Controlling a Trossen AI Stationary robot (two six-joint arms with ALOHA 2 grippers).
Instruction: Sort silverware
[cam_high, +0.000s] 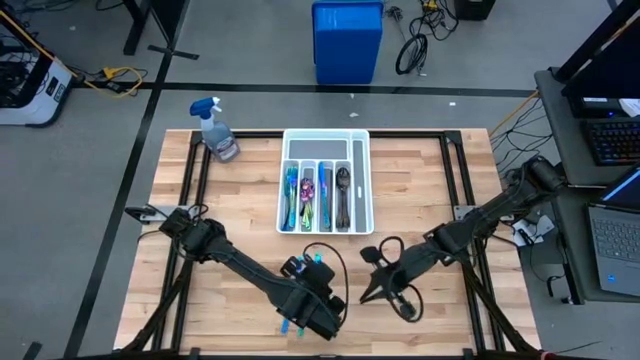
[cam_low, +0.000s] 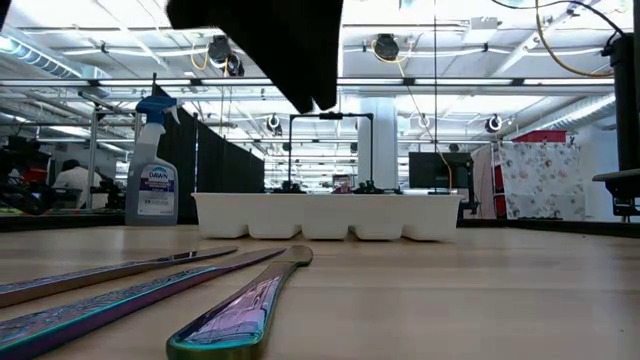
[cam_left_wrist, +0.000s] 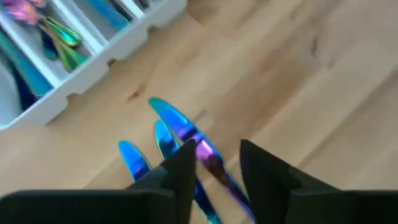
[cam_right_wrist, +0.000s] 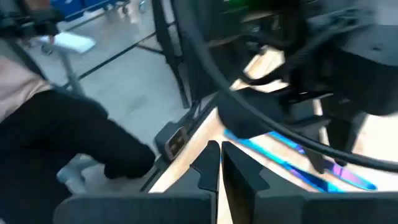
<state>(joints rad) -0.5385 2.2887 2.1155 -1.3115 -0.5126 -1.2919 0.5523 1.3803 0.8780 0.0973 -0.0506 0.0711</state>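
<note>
At the near edge of the table, three iridescent blue knives (cam_left_wrist: 177, 127) lie side by side on the wood, and the left gripper (cam_left_wrist: 214, 165) hangs right over them, its two dark fingers (cam_left_wrist: 183, 165) well above the blades, not touching them. Just beside it, toward the right, the right gripper (cam_right_wrist: 220, 163) hangs high over the boards with its fingers pressed together, holding nothing. Farther back at the table's middle sits the white tray (cam_high: 361, 180), with blue-teal forks (cam_high: 291, 195), rainbow-purple spoons (cam_high: 307, 195) and dark spoons (cam_high: 343, 190) lying in separate slots. A spray bottle (cam_high: 216, 130) stands at the far left corner.
</note>
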